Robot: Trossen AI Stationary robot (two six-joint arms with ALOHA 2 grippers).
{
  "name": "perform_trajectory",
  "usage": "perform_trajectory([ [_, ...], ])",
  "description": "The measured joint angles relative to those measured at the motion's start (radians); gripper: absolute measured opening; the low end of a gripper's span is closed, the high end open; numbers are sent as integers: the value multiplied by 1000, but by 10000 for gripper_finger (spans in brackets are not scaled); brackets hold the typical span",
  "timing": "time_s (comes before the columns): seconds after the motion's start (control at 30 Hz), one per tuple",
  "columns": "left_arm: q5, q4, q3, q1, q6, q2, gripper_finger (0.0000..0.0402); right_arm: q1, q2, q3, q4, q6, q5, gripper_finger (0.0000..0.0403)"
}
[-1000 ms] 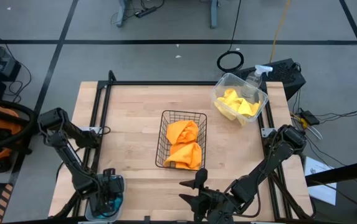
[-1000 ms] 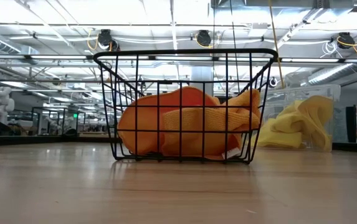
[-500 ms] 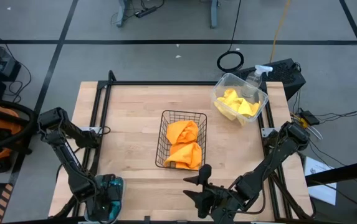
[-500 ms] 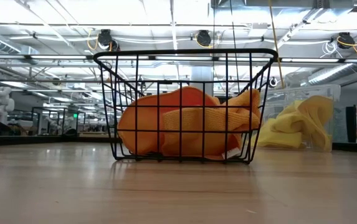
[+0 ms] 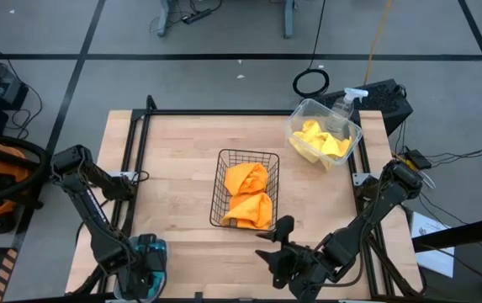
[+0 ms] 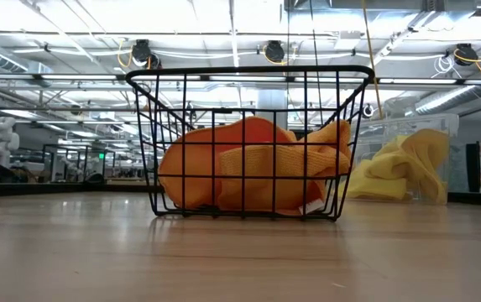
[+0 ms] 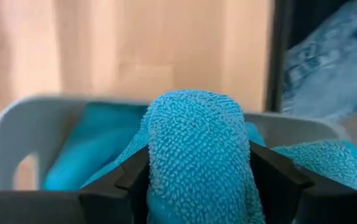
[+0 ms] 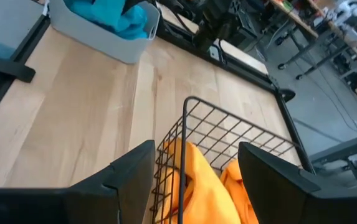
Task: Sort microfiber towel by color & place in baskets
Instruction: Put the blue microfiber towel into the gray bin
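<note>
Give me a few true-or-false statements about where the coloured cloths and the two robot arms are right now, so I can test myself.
1. The orange towels lie in the black wire basket. True.
2. The yellow towels lie loose on the table. False: they are in the clear tub.
3. The left gripper is part open around a teal towel over the grey tray. True.
4. The right gripper holds an orange towel. False: it is open and empty, near the wire basket.
</note>
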Motion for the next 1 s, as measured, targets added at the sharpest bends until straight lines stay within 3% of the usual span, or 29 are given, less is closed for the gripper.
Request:
perform_trajectory([
  [0.23, 6, -236, 0, 6, -158, 0, 206, 6, 0, 0, -19, 18, -2, 226],
  [0.43, 18, -228, 3, 6, -171, 0, 211, 6, 0, 0, -20, 19, -2, 226],
  [0.83, 39, -251, 53, 6, -147, 0, 306, 6, 1, 0, -22, 14, -2, 226],
  [1.0, 41, -313, 96, 6, -138, 0, 328, 6, 1, 0, -23, 12, -3, 226],
])
